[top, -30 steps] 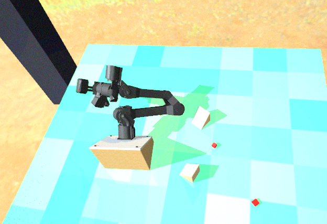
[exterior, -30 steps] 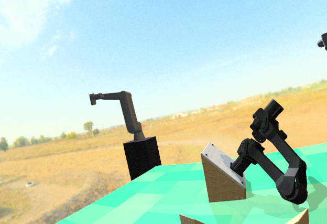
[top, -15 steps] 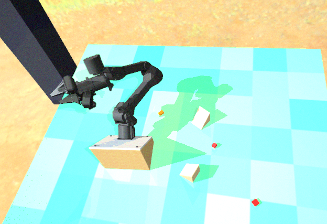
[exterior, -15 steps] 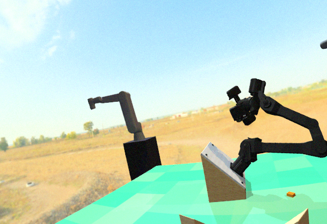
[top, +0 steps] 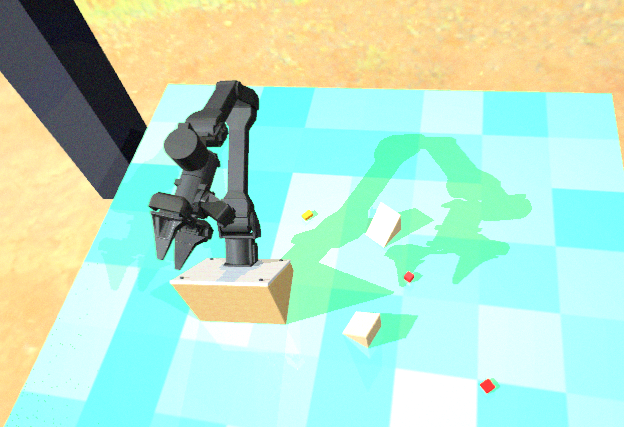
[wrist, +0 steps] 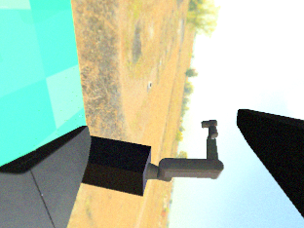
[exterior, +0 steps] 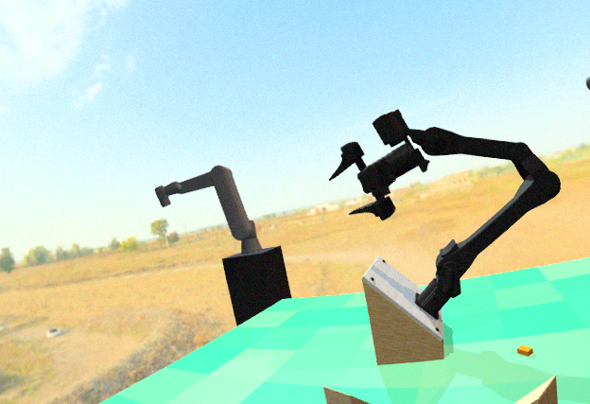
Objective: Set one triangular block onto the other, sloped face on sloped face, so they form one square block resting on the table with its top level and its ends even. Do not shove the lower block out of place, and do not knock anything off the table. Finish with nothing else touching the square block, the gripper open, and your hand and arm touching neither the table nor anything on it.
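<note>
One pale wooden triangular block (top: 384, 224) (exterior: 543, 394) stands on the table farther back in the top view. The other triangular block (top: 363, 325) (exterior: 340, 396) stands apart from it, nearer that camera. Both are cut off by the bottom edge in the exterior view, and neither shows in the wrist view. My gripper (top: 169, 263) (exterior: 339, 197) (wrist: 164, 124) is wide open and empty. It hangs in the air on the left side of my base, far from both blocks, facing away from them.
My arm's wedge-shaped wooden base (top: 236, 301) (exterior: 405, 327) stands left of the blocks. A small yellow piece (top: 307, 215) (exterior: 524, 350) and two small red pieces (top: 408, 276) (top: 487, 386) lie on the table. Another arm (exterior: 231, 208) (wrist: 190, 168) stands on a dark pedestal (top: 65, 84) (exterior: 257, 280) (wrist: 119, 166) beyond the table edge.
</note>
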`<state>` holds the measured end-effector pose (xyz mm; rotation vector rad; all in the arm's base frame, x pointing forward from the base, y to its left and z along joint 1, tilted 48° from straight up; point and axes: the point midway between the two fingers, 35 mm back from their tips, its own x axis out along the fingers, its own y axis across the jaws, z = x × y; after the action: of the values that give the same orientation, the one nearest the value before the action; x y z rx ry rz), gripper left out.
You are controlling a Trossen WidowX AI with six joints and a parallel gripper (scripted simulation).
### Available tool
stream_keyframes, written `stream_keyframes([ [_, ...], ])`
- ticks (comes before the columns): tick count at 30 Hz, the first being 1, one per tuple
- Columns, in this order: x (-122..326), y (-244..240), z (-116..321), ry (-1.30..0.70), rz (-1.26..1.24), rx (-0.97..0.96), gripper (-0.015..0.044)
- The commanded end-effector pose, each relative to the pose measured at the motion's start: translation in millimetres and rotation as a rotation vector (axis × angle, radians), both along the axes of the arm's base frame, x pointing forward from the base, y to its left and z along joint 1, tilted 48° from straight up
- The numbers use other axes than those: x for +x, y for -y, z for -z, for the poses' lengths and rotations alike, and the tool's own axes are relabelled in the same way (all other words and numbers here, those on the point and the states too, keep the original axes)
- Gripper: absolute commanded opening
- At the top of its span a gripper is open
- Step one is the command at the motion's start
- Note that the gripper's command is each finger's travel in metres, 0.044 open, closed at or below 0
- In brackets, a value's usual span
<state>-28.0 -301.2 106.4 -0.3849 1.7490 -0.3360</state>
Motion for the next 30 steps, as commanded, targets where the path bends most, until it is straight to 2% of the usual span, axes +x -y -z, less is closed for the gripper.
stream_keyframes([
  [1, 60, 4, 27, 0.136, -0.034, 0.135, 0.044],
  [6, 118, -5, 54, 0.255, -0.011, 0.311, 0.044],
  [12, 200, -42, 93, 0.36, 0.138, 0.649, 0.044],
  [16, 248, -81, 117, 0.336, 0.296, 0.883, 0.044],
  [20, 287, -127, 140, 0.232, 0.495, 1.087, 0.044],
  [23, 306, -157, 153, 0.137, 0.625, 1.182, 0.044],
  [30, 307, -159, 154, 0.129, 0.635, 1.188, 0.044],
])
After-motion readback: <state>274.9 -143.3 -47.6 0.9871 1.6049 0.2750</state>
